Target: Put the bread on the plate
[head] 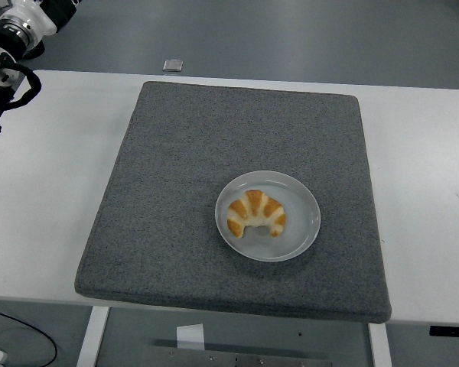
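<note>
At the far left corner of the white counter (53,176), the left robot hand (1,73) shows only in part at the picture's edge; whether it is released or clenched cannot be told. A grey mat (237,145) covers the middle. On it, right of centre, the bread (256,214) lies on the plate (302,206), well apart from that hand.

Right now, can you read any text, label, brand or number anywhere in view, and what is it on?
None: no readable text in the head view.
Croissant, pale plate, grey mat, white table: no print or marks visible.
Small square object on the floor beyond the table: too small to show any marking.
White slip under the table: appears blank.
</note>
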`<state>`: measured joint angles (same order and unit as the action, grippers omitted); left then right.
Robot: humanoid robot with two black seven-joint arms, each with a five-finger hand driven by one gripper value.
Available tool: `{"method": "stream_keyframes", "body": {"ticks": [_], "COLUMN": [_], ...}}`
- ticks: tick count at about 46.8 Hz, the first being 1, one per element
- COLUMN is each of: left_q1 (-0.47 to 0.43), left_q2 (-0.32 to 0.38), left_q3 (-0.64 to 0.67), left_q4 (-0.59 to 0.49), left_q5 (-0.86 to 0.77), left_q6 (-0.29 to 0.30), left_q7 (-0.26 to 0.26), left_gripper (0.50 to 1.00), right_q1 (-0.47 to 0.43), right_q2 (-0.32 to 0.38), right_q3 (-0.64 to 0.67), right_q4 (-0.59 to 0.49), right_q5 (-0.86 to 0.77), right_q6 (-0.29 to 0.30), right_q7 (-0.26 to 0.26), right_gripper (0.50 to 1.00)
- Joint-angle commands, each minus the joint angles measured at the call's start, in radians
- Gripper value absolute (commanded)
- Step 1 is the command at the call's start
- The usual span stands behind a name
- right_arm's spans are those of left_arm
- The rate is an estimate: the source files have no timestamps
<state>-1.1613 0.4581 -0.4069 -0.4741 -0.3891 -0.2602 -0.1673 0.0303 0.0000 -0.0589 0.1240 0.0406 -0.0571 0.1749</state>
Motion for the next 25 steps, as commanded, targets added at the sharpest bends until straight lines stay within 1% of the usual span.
{"method": "stream_keyframes", "body": {"ticks": [1, 3, 7, 11, 20, 25], "left_q1": [0.029, 0.043, 0.067, 0.086, 0.104, 0.112], "left_q2": [-0.032, -0.05, -0.088, -0.121, -0.193, -0.211], "left_q3": [-0.059, -0.088, -0.136, -0.144, -0.144, -0.144], "left_q4": [0.0, 0.002, 0.005, 0.02, 0.1, 0.111], "left_q5": [0.0, 0.001, 0.009, 0.009, 0.009, 0.009], "left_q6": [-0.021, -0.036, -0.04, -0.044, -0.047, -0.045], "left_q7": [0.0, -0.001, -0.003, -0.006, -0.009, -0.012], "left_gripper": [1.0, 1.0, 1.0, 1.0, 1.0, 1.0], "right_q1": [0.0, 0.0, -0.001, -0.001, -0.001, -0.001], "right_q2": [0.0, 0.0, 0.0, 0.0, 0.0, 0.0], "right_q3": [-0.001, 0.001, -0.001, 0.001, 0.002, 0.002], "right_q4": [0.0, 0.0, 0.0, 0.0, 0.002, 0.005], "right_q5": [0.001, 0.001, 0.001, 0.001, 0.001, 0.001], "right_q6": [0.0, 0.0, 0.0, 0.0, 0.0, 0.0], "right_q7": [0.0, 0.0, 0.0, 0.0, 0.0, 0.0], "right_gripper": [0.932, 0.932, 0.932, 0.932, 0.932, 0.932]}}
